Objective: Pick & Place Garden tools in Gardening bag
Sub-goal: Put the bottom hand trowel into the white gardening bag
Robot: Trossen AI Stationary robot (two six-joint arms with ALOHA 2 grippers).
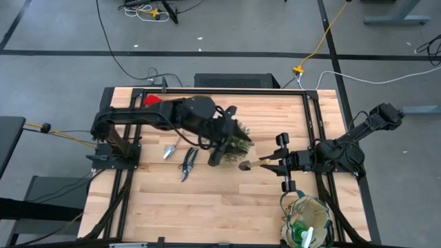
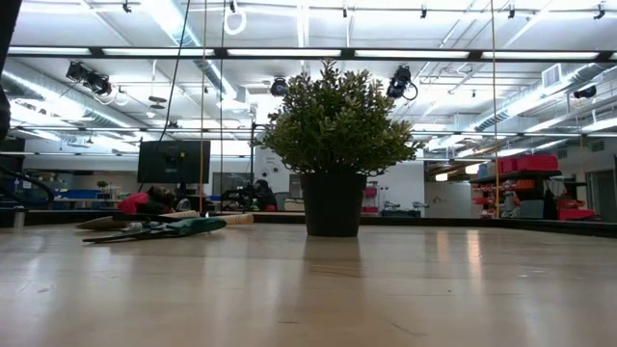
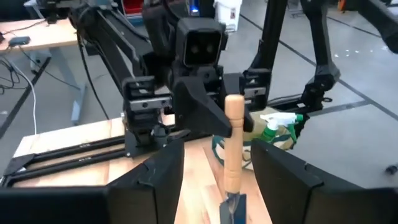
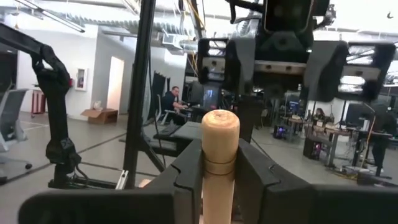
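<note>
A wooden-handled garden tool [image 3: 233, 146] hangs above the table's middle, its metal end [image 1: 243, 165] low. My right gripper [image 1: 271, 163] is shut on its handle. My left gripper [image 3: 217, 180] is open. Its fingers stand back from the tool without touching it, next to the potted plant [image 1: 239, 142]. The gardening bag [image 1: 306, 220] stands at the near right, with a green and white item [image 3: 280, 121] inside. Pruning shears [image 1: 188, 162] and a small trowel [image 1: 168, 150] lie flat left of centre. Red gloves [image 1: 153, 98] lie at the far left. My right gripper pinches the wooden handle [image 4: 219, 165] between its two fingers [image 4: 186, 177], below the rounded free end [image 4: 219, 127]. The fingers come about level from the table's right and lie across the handle. The tool is lifted clear, rounded end up, metal end down toward my left gripper.
The bushy plant in its dark pot [image 2: 334, 202] stands mid-table, right beside my left gripper. Shears and other tools [image 2: 154, 228] lie left of it. Bare wood lies along the near edge between the tools and the bag.
</note>
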